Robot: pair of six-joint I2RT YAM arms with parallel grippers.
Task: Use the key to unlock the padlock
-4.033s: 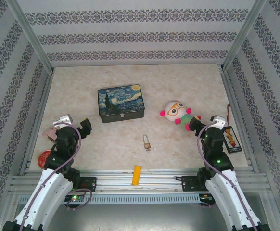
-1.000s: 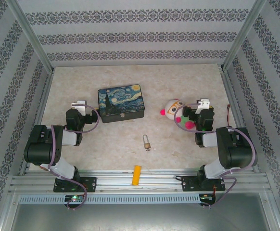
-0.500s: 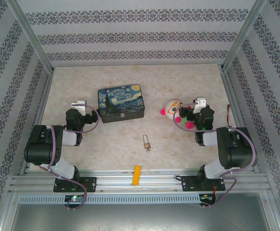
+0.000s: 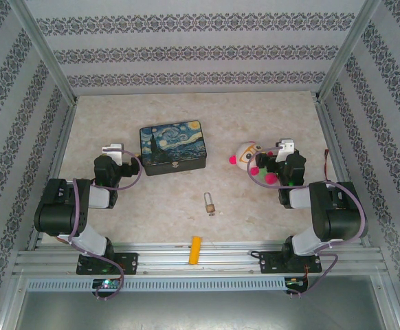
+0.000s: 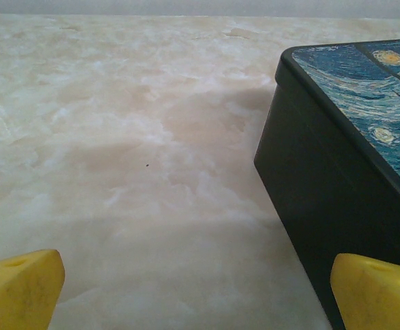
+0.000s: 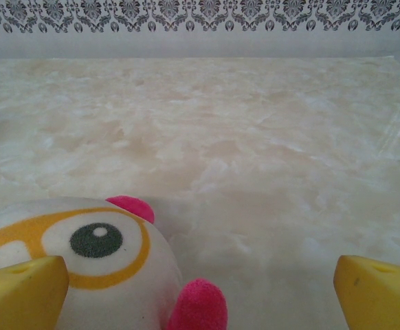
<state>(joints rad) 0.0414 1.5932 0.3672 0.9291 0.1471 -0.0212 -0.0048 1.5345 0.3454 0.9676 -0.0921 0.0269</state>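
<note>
Padlock btw L gripper & R gripper, well apart

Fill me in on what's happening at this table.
Nothing is gripped yet. The padlock lies on the table between the two arms. The left arm's fingers are spread open next to the starry-night tin. The right arm's fingers are open at the plush toy. Neither is at the padlock.
</note>
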